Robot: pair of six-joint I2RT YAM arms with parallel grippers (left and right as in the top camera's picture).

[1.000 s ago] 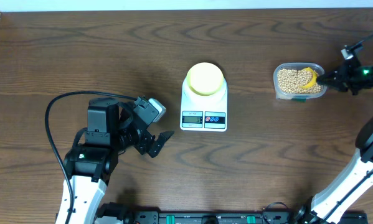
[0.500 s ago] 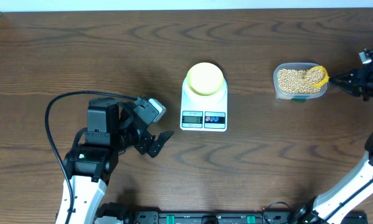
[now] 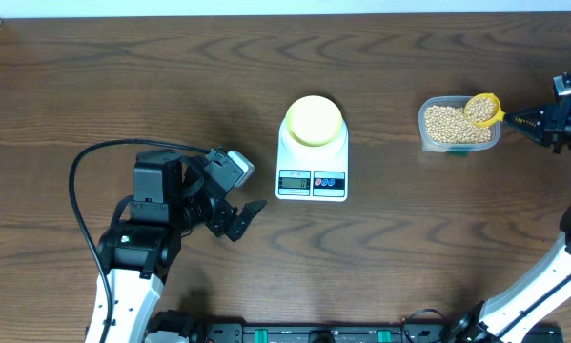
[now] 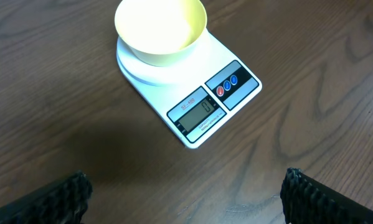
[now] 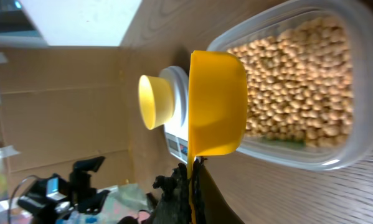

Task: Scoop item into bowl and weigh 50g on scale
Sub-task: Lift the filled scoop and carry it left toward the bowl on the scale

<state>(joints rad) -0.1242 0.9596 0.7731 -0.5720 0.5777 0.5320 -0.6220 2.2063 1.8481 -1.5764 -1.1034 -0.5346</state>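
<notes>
The pale yellow bowl (image 3: 314, 120) sits empty on the white scale (image 3: 313, 176) at table centre; both show in the left wrist view, bowl (image 4: 160, 29) and scale (image 4: 202, 109). Tan beans (image 3: 447, 124) fill a clear tub (image 3: 459, 146) at the right. My right gripper (image 3: 528, 120) is shut on the handle of a yellow scoop (image 3: 482, 108), held level with beans in it above the tub's right end. In the right wrist view the scoop (image 5: 216, 102) hangs over the beans (image 5: 298, 81). My left gripper (image 3: 245, 221) is open and empty, left of the scale.
A black cable (image 3: 85, 162) loops through the air beside the left arm. The table's far edge (image 3: 285, 13) runs along the top. In the right wrist view a cardboard wall (image 5: 61, 106) stands beyond the table.
The scoop has lifted out of the beans with a load and turned level, as my right gripper pulled back right. The left arm has not moved.
</notes>
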